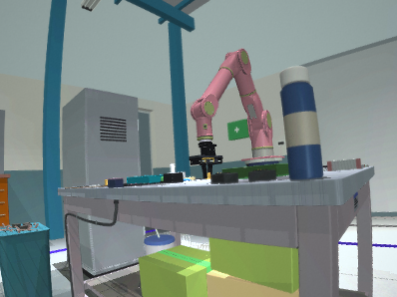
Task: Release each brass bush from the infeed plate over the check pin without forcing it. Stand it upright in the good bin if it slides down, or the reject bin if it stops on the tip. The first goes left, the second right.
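Observation:
A small brass bush [209,176] sits low at the table surface between the fingers of my gripper [206,172], which is closed around it at the middle of the bench. A dark bin [224,178] lies just right of the gripper and another dark bin [262,175] farther right, with a black block [173,177] to the left. A thin pale pin [172,168] stands up from the top of that block. The infeed plate is hidden by the low view angle.
Behind the work the pink arm's base [263,154] stands on a green mat [259,170]. A tall blue-and-cream cylinder [300,123] stands near the table's right front corner. A teal tray [144,179] and a dark puck [115,182] lie left.

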